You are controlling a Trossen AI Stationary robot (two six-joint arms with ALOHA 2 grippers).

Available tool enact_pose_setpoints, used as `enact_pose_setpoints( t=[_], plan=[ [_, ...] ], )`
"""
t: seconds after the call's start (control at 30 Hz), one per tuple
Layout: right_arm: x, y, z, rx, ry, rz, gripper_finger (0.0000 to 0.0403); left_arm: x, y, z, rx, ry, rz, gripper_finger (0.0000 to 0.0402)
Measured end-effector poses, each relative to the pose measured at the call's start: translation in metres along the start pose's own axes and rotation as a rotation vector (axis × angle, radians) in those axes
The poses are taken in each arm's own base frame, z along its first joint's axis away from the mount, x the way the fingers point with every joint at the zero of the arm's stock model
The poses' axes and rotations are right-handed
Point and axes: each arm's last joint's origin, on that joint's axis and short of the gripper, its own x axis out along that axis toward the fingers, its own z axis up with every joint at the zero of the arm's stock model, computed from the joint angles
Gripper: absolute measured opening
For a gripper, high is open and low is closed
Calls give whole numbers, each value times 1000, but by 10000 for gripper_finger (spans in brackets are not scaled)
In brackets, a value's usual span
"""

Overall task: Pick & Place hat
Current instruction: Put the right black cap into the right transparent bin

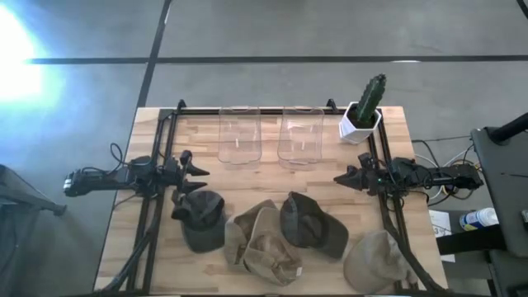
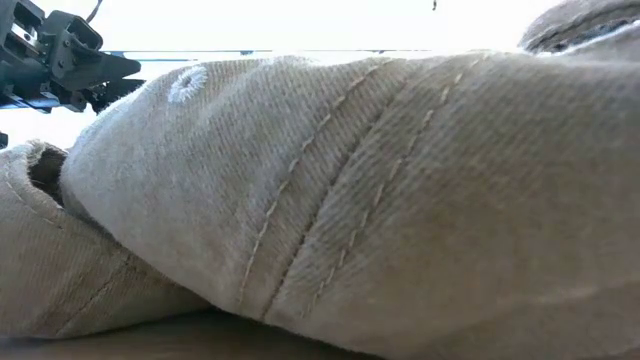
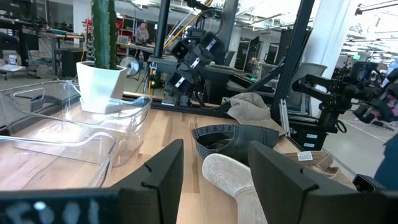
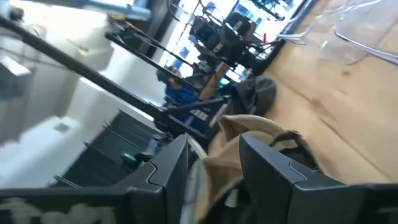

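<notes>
Four caps lie on the table's near half: a dark grey cap (image 1: 202,219) at left, a tan cap (image 1: 262,246), a dark olive cap (image 1: 312,223) and a beige cap (image 1: 378,262) at the near right. My left gripper (image 1: 200,171) (image 3: 214,158) is open and hovers just beyond the dark grey cap, pointing toward the table's right. My right gripper (image 1: 339,177) (image 4: 213,152) is open too; it hovers beyond the dark olive cap and points left. The tan cap (image 2: 330,200) fills the low view, where the left gripper (image 2: 105,70) shows at upper left.
Two clear plastic containers (image 1: 240,134) (image 1: 300,136) stand side by side at the far middle of the table. A cactus in a white pot (image 1: 363,115) occupies the far right corner. Black rails (image 1: 157,190) (image 1: 388,206) run along both sides. Bare wood lies between the grippers.
</notes>
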Motion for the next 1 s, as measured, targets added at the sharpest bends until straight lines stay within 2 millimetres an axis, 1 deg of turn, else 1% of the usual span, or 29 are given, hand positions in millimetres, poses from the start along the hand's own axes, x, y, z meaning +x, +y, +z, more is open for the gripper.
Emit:
enact_pose_setpoints(
  t=[0.07,0.13,0.17,0.23,0.3,0.4,0.5,0.6,0.8,1.0],
  plan=[
    [0,1,2,34,-38,2,141,0,0,0,0,0,0,174],
    [0,1,1,86,-35,-4,141,0,0,0,0,0,0,174],
    [1,-1,0,117,-6,-20,141,0,0,0,0,0,-1,174],
    [2,-9,-7,180,109,-90,141,0,0,0,0,0,0,174],
    [5,-12,-13,213,211,-129,141,0,0,0,0,0,-1,174],
    [9,-16,-18,233,348,-267,141,0,0,0,0,1,0,174],
    [8,-21,-23,189,479,-477,141,0,0,0,0,4,2,174],
    [12,-21,-24,154,571,-600,141,1,0,-1,-1,10,4,174],
    [34,-15,-25,96,712,-654,141,1,0,-1,-1,14,6,174],
    [53,-21,-33,22,860,-719,141,1,0,-1,-1,14,6,174]
  ],
)
